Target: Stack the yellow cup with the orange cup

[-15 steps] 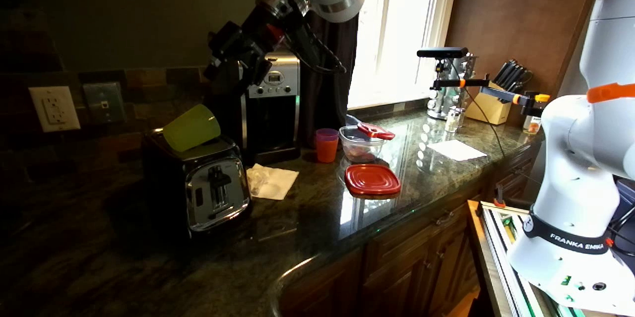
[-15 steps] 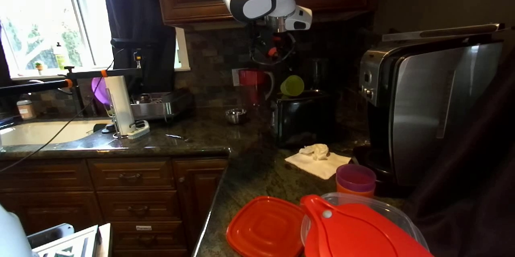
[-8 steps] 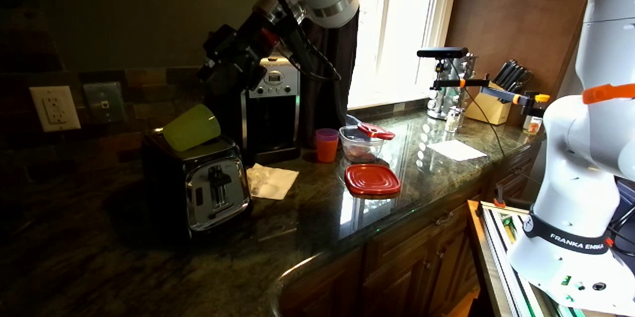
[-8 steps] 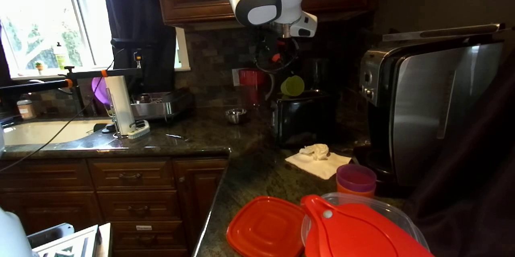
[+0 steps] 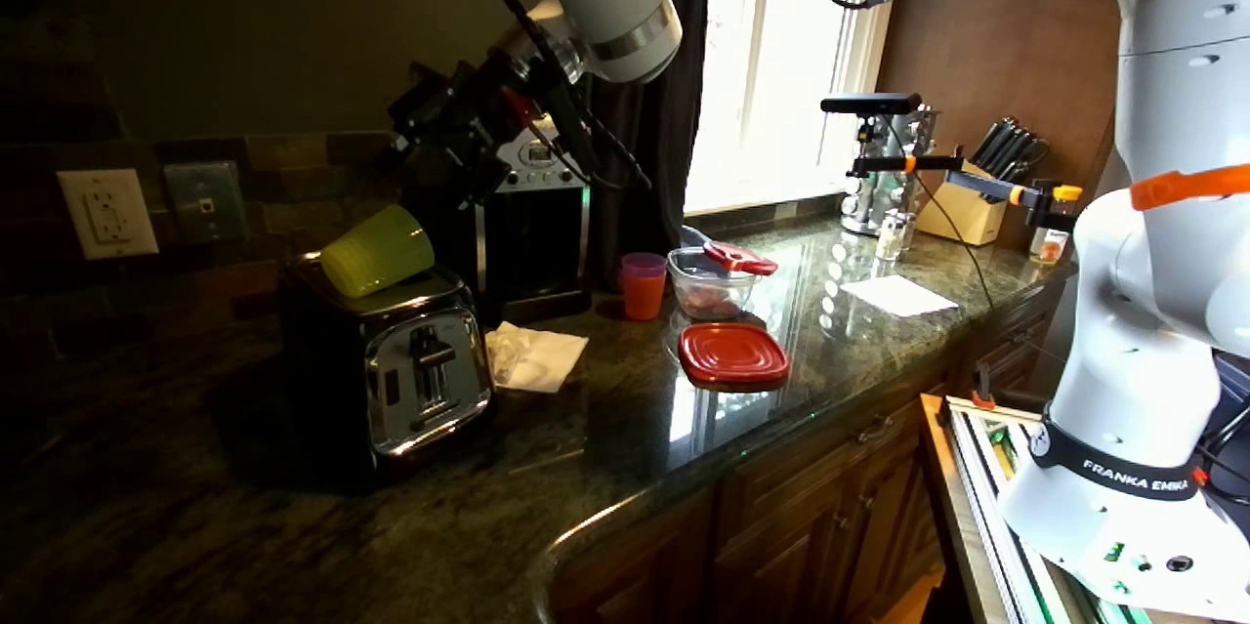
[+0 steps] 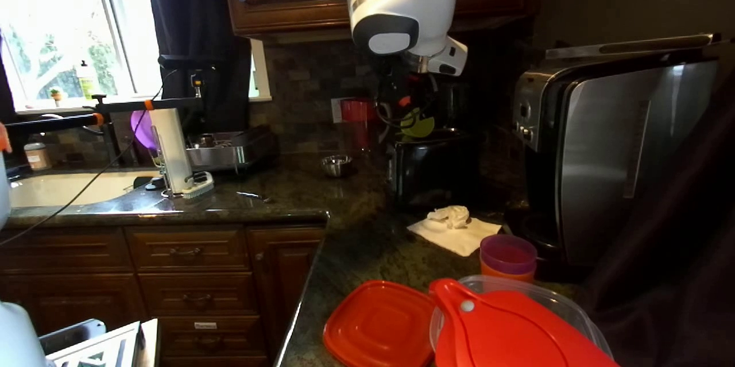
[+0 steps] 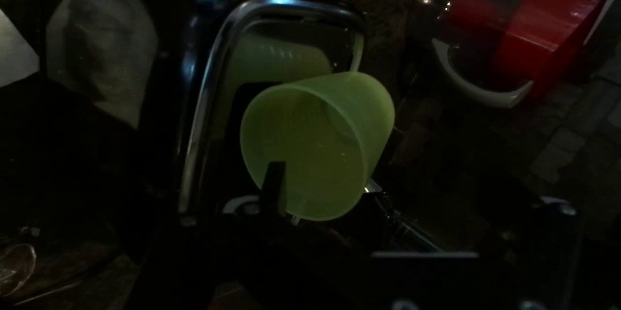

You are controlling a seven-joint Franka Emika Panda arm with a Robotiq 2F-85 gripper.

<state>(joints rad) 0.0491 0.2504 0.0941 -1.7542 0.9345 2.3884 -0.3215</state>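
The yellow cup (image 5: 378, 251) is plain plastic, more lime than lemon, & its mouth is wider than its base. It lies tipped over on top of the black & silver toaster (image 5: 430, 385), w/ its round mouth facing the wrist cam. The end effector (image 5: 437, 175) hangs abv it & a bit to the right in an exterior view. It's loose, w/ fingers (image 7: 274, 184) spread wide. One of them hides a bit of the cup's rim in the wrist view; can't tell if they touch.

Room to move: the wall (image 5: 254, 97) is close on the far side of the toaster, & the coffee maker (image 6: 608, 143) stands near on its right. On the near side, a wide bit of dark, shiny desk (image 5: 391, 536) runs to a rounded edge (image 5: 588, 523).

The orange cup (image 5: 643, 298) stands up on the desk, right of the toaster, w/ a purple cup (image 5: 644, 263) stacked inside it. Just right of them is a clear tub (image 5: 698, 290) w/ a flat red thing (image 5: 739, 259) resting on its rim. A red lid (image 5: 732, 354) lies on the desk, on the tub's near side. Far to the right, a wood knife block (image 5: 960, 212) holds black-handled knives (image 5: 1006, 150).
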